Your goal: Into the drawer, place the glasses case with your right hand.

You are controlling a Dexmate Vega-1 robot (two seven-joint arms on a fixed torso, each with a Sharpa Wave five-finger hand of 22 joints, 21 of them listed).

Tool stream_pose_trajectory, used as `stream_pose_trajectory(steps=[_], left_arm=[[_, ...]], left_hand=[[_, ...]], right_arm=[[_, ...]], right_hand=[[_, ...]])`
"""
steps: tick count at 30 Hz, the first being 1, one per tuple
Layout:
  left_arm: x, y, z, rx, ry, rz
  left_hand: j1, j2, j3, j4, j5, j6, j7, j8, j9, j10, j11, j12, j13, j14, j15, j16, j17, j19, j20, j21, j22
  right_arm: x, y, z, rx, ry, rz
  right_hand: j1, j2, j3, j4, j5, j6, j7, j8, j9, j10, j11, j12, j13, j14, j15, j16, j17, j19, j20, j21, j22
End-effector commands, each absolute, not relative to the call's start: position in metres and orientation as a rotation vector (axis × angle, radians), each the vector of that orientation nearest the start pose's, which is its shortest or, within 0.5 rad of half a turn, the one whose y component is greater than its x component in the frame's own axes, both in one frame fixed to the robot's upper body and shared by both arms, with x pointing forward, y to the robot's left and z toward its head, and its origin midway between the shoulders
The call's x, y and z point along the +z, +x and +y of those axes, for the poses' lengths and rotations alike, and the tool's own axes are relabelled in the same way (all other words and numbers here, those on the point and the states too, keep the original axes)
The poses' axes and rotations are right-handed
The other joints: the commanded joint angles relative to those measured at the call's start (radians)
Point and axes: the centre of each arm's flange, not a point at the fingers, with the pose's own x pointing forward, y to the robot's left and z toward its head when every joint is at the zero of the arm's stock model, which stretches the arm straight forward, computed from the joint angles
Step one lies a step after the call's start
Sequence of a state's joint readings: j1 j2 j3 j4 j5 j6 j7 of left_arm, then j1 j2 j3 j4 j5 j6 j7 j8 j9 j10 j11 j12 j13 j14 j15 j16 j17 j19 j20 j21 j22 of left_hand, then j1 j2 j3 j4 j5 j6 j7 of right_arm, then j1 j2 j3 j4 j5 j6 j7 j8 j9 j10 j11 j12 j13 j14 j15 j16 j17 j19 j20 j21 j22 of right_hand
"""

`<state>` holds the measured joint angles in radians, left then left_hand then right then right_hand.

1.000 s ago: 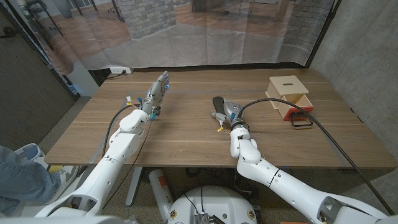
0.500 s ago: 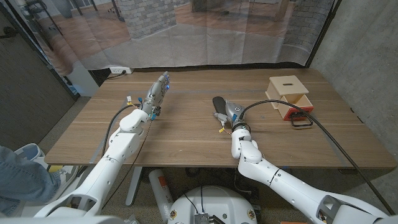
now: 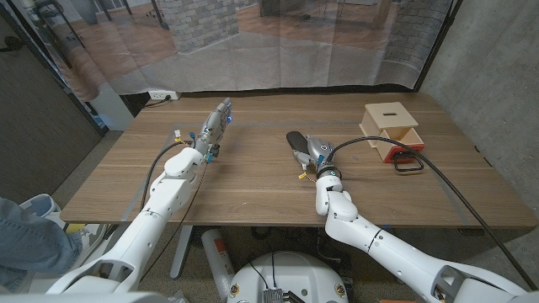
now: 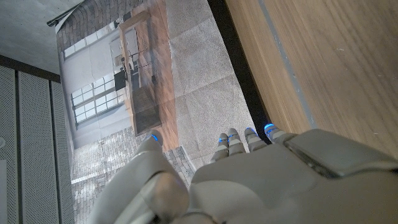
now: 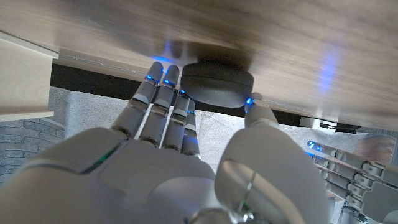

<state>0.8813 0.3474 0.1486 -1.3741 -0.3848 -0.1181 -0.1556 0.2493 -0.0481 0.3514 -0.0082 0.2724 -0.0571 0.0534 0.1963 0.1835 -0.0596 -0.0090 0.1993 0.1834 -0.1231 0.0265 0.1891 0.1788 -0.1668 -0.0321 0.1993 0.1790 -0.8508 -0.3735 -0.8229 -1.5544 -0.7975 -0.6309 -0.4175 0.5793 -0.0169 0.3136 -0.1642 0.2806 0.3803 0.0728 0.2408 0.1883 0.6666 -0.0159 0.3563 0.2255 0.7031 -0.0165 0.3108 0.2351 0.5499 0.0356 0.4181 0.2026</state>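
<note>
The dark oval glasses case point(image 3: 296, 140) is at the middle of the wooden table point(image 3: 253, 181). My right hand point(image 3: 314, 154) is at its near end. In the right wrist view its fingers point(image 5: 163, 93) lie along one side of the case point(image 5: 217, 84) and the thumb touches the other side, so the hand pinches the case. The light wooden box point(image 3: 390, 118) stands at the right of the table with its red-lined drawer point(image 3: 397, 145) pulled out. My left hand point(image 3: 215, 126) stands on its edge at the left, fingers stretched out and holding nothing.
A black loop handle point(image 3: 408, 164) lies on the table in front of the drawer. Bare tabletop lies between the case and the box. A person's leg in jeans point(image 3: 25, 240) is off the table's near left corner. A curtain hangs behind the far edge.
My right hand and forearm have shifted slightly right and closed in on the case, which has turned a little. The left hand stays put.
</note>
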Motion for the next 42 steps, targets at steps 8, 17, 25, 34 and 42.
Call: stream_pose_trajectory(steps=[8,17,25,34,42], left_arm=[[-0.014,0.653,0.279,-0.227,0.038,-0.568],[-0.015,0.652,0.281,-0.222,0.036,-0.566],[-0.016,0.653,0.28,-0.224,0.037,-0.563],[-0.017,0.652,0.279,-0.226,0.034,-0.564],[-0.016,0.651,0.278,-0.228,0.03,-0.567]], left_hand=[[0.002,0.009,-0.003,-0.001,-0.002,-0.004,-0.008,0.001,0.004,-0.005,0.001,0.001,0.004,0.004,0.0,0.002,0.006,-0.058,0.0,0.0,0.003],[0.002,0.011,-0.003,-0.001,-0.004,-0.004,-0.008,0.001,0.004,-0.007,0.003,0.0,0.004,0.005,0.002,0.002,0.006,-0.058,0.0,0.0,0.003],[0.003,0.012,-0.004,-0.001,-0.005,-0.005,-0.008,0.0,0.004,-0.006,0.0,0.001,0.004,0.005,0.001,0.002,0.006,-0.058,0.002,0.0,0.003],[0.004,0.014,-0.004,-0.001,-0.006,-0.005,-0.007,0.0,0.004,-0.008,0.0,0.001,0.004,0.005,0.001,0.002,0.006,-0.06,0.005,0.0,0.003],[0.005,0.015,-0.004,-0.001,-0.007,-0.005,-0.007,0.0,0.004,-0.008,0.002,0.001,0.004,0.005,0.001,0.001,0.006,-0.06,0.005,0.0,0.003]], right_arm=[[-0.1,0.616,-0.113,-0.382,-1.332,-0.558],[-0.108,0.623,-0.114,-0.364,-1.353,-0.524],[-0.111,0.627,-0.116,-0.364,-1.36,-0.507],[-0.112,0.628,-0.118,-0.372,-1.354,-0.515],[-0.112,0.626,-0.12,-0.385,-1.345,-0.539]], right_hand=[[0.054,0.004,0.018,-0.003,-0.01,0.042,-0.014,0.012,0.004,0.041,-0.018,0.018,0.007,0.041,-0.022,0.017,0.007,0.03,-0.02,0.016,0.007],[0.062,0.003,0.02,-0.002,-0.013,0.046,-0.021,0.011,0.005,0.037,-0.016,0.015,0.008,0.044,-0.026,0.018,0.008,0.033,-0.024,0.018,0.007],[0.089,0.005,0.028,-0.007,-0.015,0.044,-0.024,0.006,0.005,0.034,-0.022,0.012,0.009,0.046,-0.031,0.019,0.01,0.032,-0.024,0.019,0.008],[0.187,0.02,0.049,-0.015,-0.02,0.074,-0.044,0.008,0.006,0.086,-0.046,0.025,0.011,0.081,-0.065,0.055,0.034,0.055,-0.046,0.033,0.011],[0.242,0.026,0.049,-0.011,-0.028,0.106,-0.055,0.012,0.007,0.137,-0.062,0.038,0.013,0.116,-0.104,0.095,0.061,0.085,-0.072,0.051,0.015]])
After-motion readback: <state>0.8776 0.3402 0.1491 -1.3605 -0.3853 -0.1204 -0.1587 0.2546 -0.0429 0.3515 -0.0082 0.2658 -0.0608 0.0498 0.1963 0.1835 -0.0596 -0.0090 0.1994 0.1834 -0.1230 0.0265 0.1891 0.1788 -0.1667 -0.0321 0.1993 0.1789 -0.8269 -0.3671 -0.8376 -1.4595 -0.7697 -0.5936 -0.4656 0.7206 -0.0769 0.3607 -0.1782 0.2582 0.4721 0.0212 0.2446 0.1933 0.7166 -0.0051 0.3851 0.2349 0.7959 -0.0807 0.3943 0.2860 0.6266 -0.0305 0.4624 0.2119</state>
